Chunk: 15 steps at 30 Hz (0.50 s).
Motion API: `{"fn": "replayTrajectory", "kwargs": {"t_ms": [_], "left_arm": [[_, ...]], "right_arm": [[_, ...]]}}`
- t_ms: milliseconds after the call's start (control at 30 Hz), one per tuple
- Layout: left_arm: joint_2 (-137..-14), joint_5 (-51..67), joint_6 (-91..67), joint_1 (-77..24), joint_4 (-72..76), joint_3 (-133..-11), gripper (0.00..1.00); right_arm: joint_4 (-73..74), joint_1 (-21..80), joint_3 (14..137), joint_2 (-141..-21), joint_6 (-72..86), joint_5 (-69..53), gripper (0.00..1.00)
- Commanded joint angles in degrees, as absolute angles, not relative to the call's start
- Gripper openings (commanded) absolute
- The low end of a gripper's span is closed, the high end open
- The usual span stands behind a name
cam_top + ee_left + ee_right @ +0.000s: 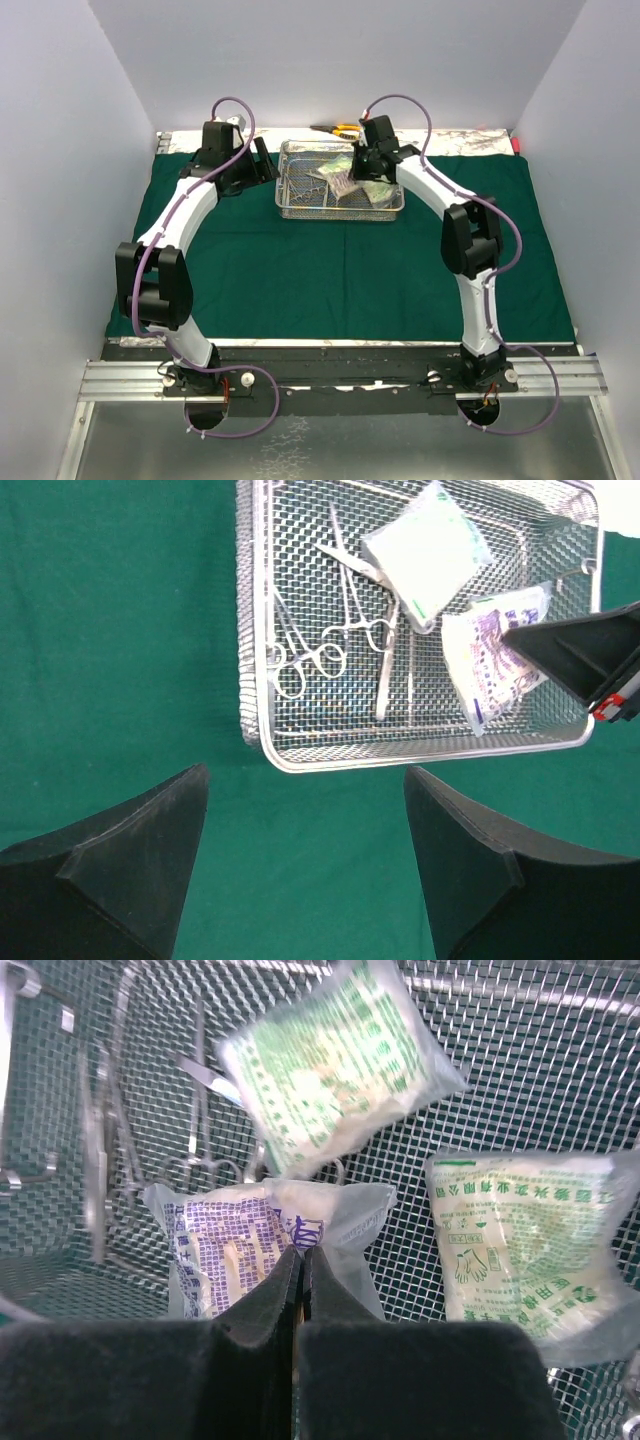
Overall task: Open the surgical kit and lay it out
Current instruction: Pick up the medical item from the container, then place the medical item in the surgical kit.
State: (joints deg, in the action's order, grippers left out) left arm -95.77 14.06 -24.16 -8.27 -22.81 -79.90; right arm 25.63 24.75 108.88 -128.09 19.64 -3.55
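The dark green cloth [330,270] lies spread flat on the table. The steel wire-mesh tray [340,213] stands on it at the back centre. My right gripper [303,1252] is shut on the edge of a clear packet with purple print [225,1245], inside the tray. Two packets with green print [335,1060] [520,1240] lie beside it. Scissor-like clamps [330,650] and slim forceps [95,1160] lie in the tray's left part. My left gripper [305,772] is open and empty over the cloth, just outside the tray's rim [400,758].
A yellow-handled tool [343,129] lies behind the tray on a foil strip along the back edge. A red pen [517,143] lies at the back right corner. White walls close in the left, right and back sides.
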Motion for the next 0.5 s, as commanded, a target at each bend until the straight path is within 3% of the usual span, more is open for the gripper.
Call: {"fn": "replayTrajectory", "kwargs": {"t_ms": [0, 200, 467], "left_arm": [[-95.26, 21.49, -24.46, -8.56, -22.17, -82.87, 0.83], [-95.00, 32.00, -25.64, -9.30, -22.00, -85.57, 0.91], [-95.15, 38.66, -29.95, -13.05, -20.55, -84.87, 0.93]], "right_arm": [[22.55, 24.78, 108.87, -121.05, 18.96, -5.66, 0.00], [19.63, 25.04, 104.13, -113.78, 16.85, -16.49, 0.00], [11.82, 29.30, 93.68, -103.20, 14.32, -22.29, 0.01]]}}
